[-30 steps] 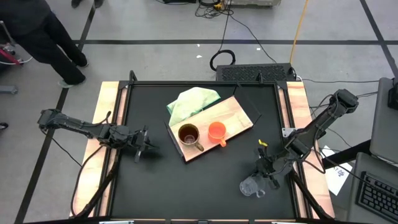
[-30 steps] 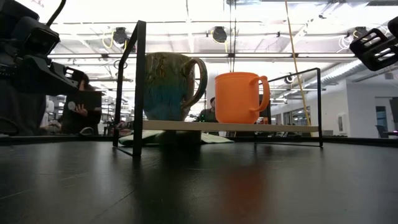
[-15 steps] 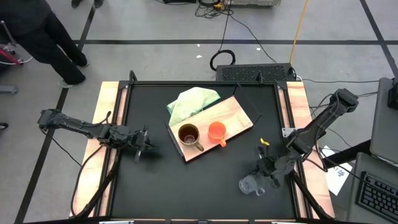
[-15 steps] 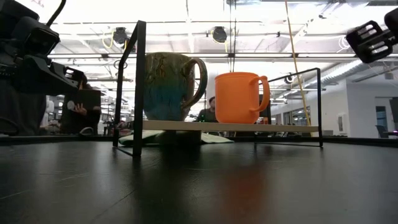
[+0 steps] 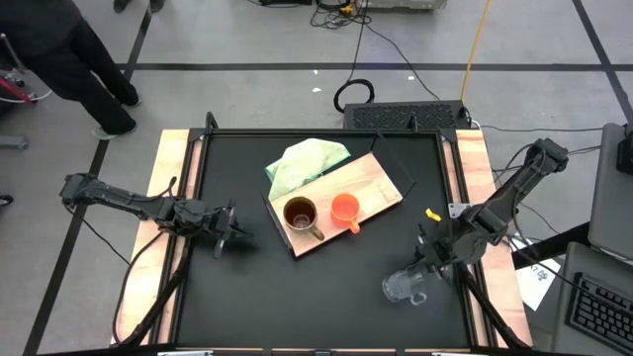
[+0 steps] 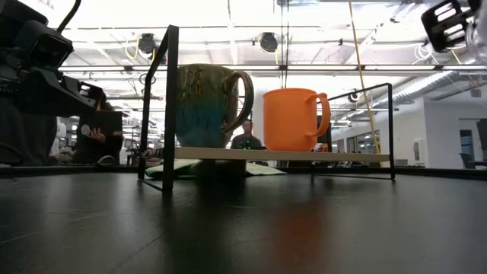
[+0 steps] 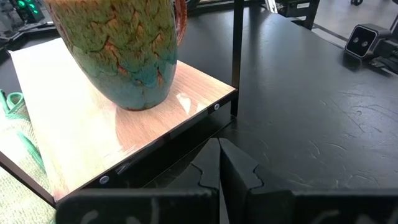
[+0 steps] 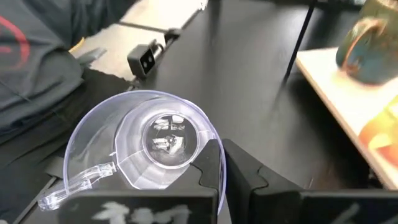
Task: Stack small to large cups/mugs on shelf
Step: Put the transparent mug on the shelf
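1. The left gripper [image 5: 229,235] waits at the left of the black table [image 5: 326,287], low over the surface and well apart from the cups. In the left wrist view its two dark fingers [image 7: 231,167] meet tip to tip with nothing between them — closed and empty.

2. The shelf [image 5: 381,183] sits in the middle of the table, turned at an angle; its far corner lies over a light green cloth [image 5: 302,160]. In the low view the board [image 6: 342,157] is raised on a thin black frame.

3. The brown mug [image 5: 301,215] stands upright on the shelf's left part, handle pointing toward the near-right. In the low view its lower body shows a blue-green glaze [image 6: 204,105].

4. The orange cup [image 5: 344,209] stands upright just beside the mug, to its right on the same board. The two are close, and the low view shows a narrow gap between the mug's handle and the cup's wall.

5. The clear glass cup [image 5: 401,287] is off the shelf, near the table's front right and well apart from the other two. In the right wrist view it is tilted so that its open mouth faces the camera [image 8: 146,140], its handle sticking out to one side.

6. The right gripper [image 5: 427,265] is at the clear cup — its fingers [image 8: 214,165] are pinched together on the cup's rim. The low view shows only a corner of this gripper at the upper right edge [image 6: 445,21].
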Robot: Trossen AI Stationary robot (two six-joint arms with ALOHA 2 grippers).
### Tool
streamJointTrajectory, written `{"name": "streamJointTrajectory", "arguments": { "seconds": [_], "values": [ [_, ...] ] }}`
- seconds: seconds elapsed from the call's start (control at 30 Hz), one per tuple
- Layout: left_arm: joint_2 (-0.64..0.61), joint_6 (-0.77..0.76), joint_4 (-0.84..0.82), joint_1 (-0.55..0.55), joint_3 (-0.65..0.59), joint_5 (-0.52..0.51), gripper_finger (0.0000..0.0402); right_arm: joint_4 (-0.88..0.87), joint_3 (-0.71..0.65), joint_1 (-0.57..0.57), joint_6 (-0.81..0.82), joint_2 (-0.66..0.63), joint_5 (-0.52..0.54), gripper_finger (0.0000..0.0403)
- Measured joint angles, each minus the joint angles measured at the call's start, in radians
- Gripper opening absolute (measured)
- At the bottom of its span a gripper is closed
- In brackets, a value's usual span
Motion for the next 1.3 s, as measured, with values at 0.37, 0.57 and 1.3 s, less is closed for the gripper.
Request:
{"name": "streamJointTrajectory", "arguments": {
  "seconds": [0.37,0.57,1.3],
  "values": [
    [0.0,0.0,0.0,0.0,0.0,0.0,0.0005,0.015,-0.085,0.0,-0.056,-0.211,0.0,0.0],
    [0.0,0.0,-0.001,0.0,0.0,0.0,0.0005,0.09,-0.188,0.0,-0.057,-0.319,0.0,0.0],
    [0.0,0.0,-0.001,0.0,0.0,0.0,0.0005,0.141,-0.237,-0.047,-0.149,-0.396,0.161,0.0]
  ]
}}
